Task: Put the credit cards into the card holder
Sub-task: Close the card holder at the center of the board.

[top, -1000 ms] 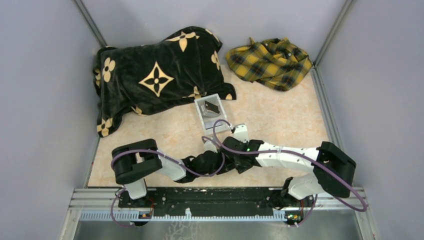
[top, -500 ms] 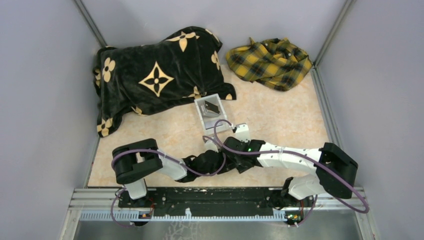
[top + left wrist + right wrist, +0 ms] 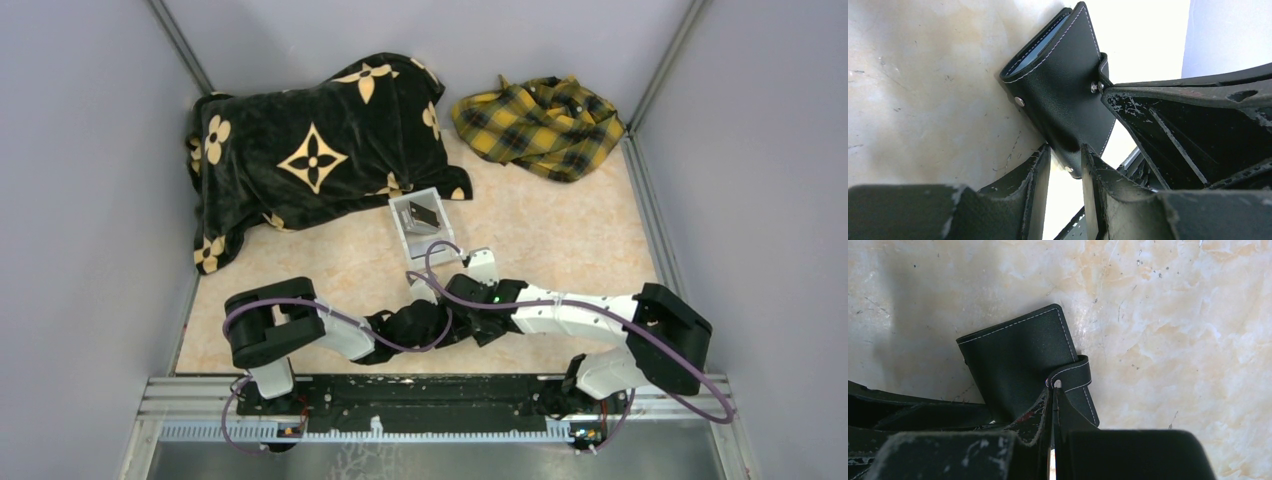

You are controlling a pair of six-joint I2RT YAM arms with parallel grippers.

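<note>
The card holder (image 3: 1018,360) was closed, down at the worktop (image 3: 1173,340) between the 2 arms, with its strap (image 3: 1074,374) wrapped over one edge and snapped shut. The left jaws stood part-way open around the holder's lower corner, clamping it across its thickness. The right jaws were fully shut, with their tips at the strap's snap. Whether the strap end was caught between them could not be told.

The step looked to be popping the clasp. It would go best with the left grip firm while the right tips levered the strap tab up and away from the cover, not sideways, so the holder did not twist free.

1 dark credit card (image 3: 424,215) sat tilted in the clear box (image 3: 404,235), well apart, beside the black floral blanket (image 3: 310,150).
</note>
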